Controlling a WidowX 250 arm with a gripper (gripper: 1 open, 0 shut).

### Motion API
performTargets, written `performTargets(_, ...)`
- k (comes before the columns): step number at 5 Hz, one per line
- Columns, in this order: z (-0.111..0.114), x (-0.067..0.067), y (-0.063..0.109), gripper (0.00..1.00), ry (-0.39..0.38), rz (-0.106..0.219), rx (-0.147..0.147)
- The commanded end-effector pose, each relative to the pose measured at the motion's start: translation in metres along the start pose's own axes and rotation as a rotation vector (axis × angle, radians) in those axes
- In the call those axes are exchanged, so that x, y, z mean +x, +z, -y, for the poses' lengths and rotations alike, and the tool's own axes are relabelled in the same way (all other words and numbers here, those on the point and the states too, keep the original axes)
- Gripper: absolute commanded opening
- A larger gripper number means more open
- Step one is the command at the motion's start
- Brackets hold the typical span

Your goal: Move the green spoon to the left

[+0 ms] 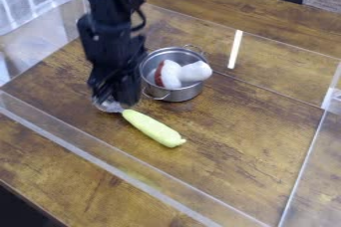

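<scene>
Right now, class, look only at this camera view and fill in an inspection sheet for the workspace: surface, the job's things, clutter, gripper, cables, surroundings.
Surface: wooden table, dark planks, ringed by a low clear plastic wall.
Job's things: green spoon lies flat on the table, handle pointing lower right; its bowl end is under the gripper and hard to see.
Clutter: round steel pot behind the spoon, holding a white and red toy; a thin white stick stands near the back wall.
Gripper: gripper points down, shut, tips at the spoon's bowl end; a grip cannot be confirmed.
Cables: a black cable curves at upper left, by the arm.
Surroundings: white grid-like object at upper left, beyond the wall.
</scene>
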State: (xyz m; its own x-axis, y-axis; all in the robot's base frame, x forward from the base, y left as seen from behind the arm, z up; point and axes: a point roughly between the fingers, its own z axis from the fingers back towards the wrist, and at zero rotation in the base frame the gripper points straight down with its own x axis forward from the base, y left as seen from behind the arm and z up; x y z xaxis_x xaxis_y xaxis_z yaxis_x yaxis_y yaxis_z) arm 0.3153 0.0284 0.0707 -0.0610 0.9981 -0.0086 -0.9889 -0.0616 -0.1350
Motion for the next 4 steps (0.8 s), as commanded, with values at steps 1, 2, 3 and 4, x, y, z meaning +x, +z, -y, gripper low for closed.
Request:
performTargets(1, 0.018, 0.015, 0.013, 0.0, -0.053, 0.003, -0.046)
performTargets(2, 0.018, 0.009, 0.009, 0.0, -0.1, -0.003, -0.043)
performTargets(3, 0.017, 0.002, 0.005, 0.0, -0.144, -0.007, -0.04)
performTargets(4, 0.02, 0.009, 0.011, 0.0, -0.103, 0.003, -0.036)
